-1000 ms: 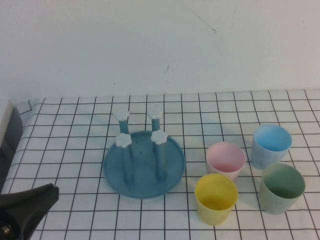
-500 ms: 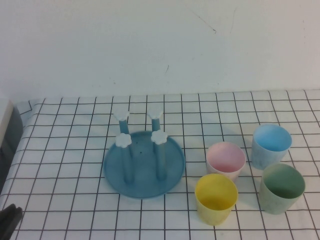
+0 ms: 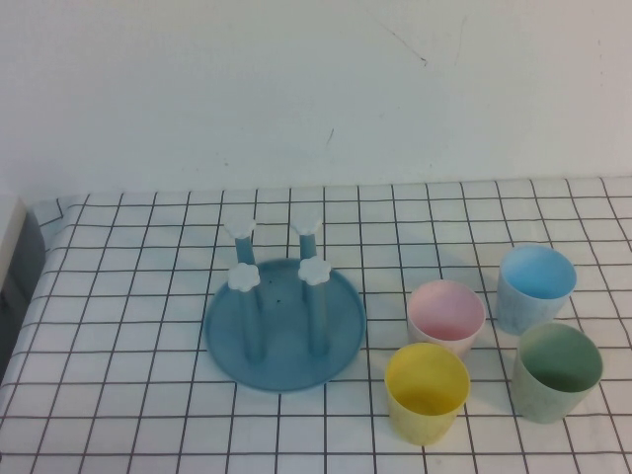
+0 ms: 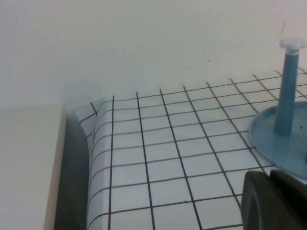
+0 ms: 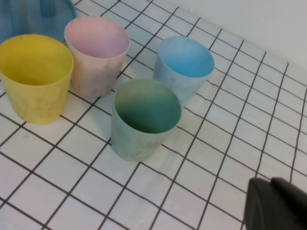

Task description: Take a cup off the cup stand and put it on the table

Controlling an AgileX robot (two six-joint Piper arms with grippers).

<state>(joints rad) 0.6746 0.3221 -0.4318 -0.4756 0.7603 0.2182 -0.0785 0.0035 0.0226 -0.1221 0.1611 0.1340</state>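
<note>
The yellow cup (image 3: 427,391) stands upright on the gridded table (image 3: 128,326), in front of the pink cup; it also shows in the right wrist view (image 5: 34,79). The teal cup stand (image 3: 284,321) has four pegs with white caps, all bare; its edge and one peg show in the left wrist view (image 4: 283,139). My left gripper (image 4: 269,176) is shut and empty, well above the table toward the near left corner. My right gripper (image 5: 271,184) is shut and empty, to the right of the cups. Neither gripper shows in the high view.
A pink cup (image 3: 445,314), a blue cup (image 3: 534,286) and a green cup (image 3: 557,370) stand upright in a cluster with the yellow one. The table's left edge drops off beside a pale surface (image 4: 29,167). A white wall (image 3: 316,89) stands behind.
My left gripper has drawn back toward the near left corner and left the high view. The cups and the stand have not moved.
</note>
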